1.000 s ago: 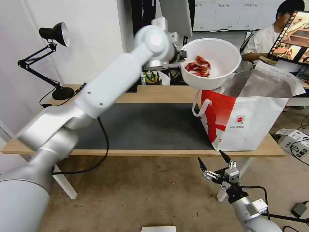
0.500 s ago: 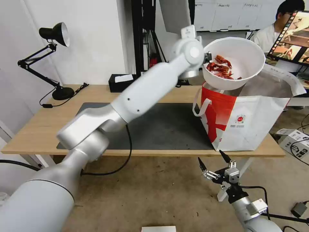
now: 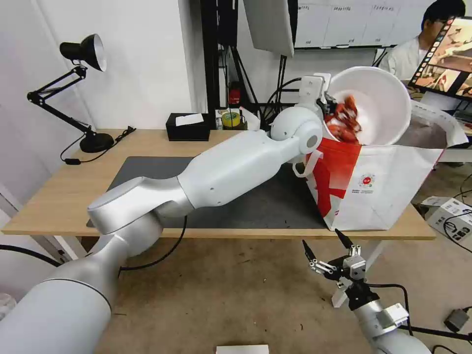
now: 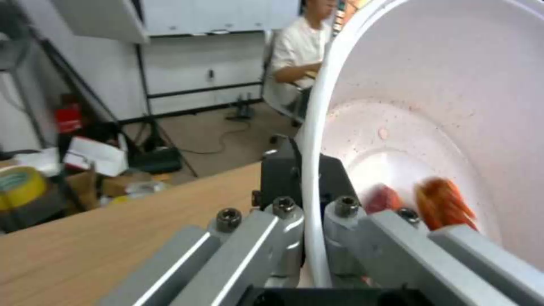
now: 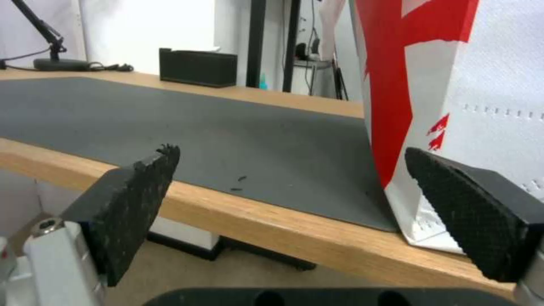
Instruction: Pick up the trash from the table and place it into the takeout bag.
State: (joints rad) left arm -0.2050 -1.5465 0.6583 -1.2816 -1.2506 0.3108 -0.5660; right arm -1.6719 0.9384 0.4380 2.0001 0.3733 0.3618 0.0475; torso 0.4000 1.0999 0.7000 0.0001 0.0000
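Left gripper (image 3: 328, 105) tips the white bowl (image 3: 378, 103) (rim pinched) over the takeout bag (image 3: 388, 187).

White wall (image 3: 142, 59) at the back; black articulated desk lamp (image 3: 81, 54) on the far left, its base beside a trailing cable; black tissue box (image 3: 187, 127) and a yellow tape roll (image 3: 229, 119) near dark vertical stands (image 3: 216, 54); whiteboard panels (image 3: 354, 22) behind; lit monitor (image 3: 445, 56) at far right; beige, scuffed floor (image 3: 236, 295), cables and a cardboard box (image 3: 450, 214) lying on it.
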